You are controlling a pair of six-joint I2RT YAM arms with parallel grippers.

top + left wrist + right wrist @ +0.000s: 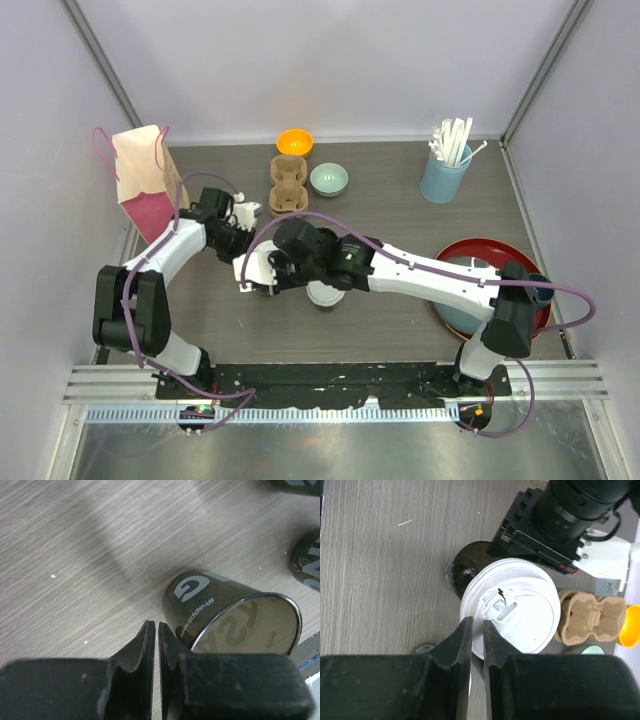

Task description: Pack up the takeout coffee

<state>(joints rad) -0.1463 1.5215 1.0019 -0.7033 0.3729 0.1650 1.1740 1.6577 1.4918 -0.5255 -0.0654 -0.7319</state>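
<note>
Soft, even overhead light fills the sharp top view. Both wrist views blur their near black tool fingers point(137, 652). Broad soft shadows cross the grey wood-grain table point(75, 555), the glossy black paper cup point(200, 600) glints, and the round white plastic lid point(530, 630) looks nearly overexposed.

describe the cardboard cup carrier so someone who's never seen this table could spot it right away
Look along the far edge of the dark wooden table, near its middle, where an orange bowl sits. The cup carrier lies just in front of that bowl, a pale green bowl beside it. It alone is brown moulded pulp with two round wells.
</note>
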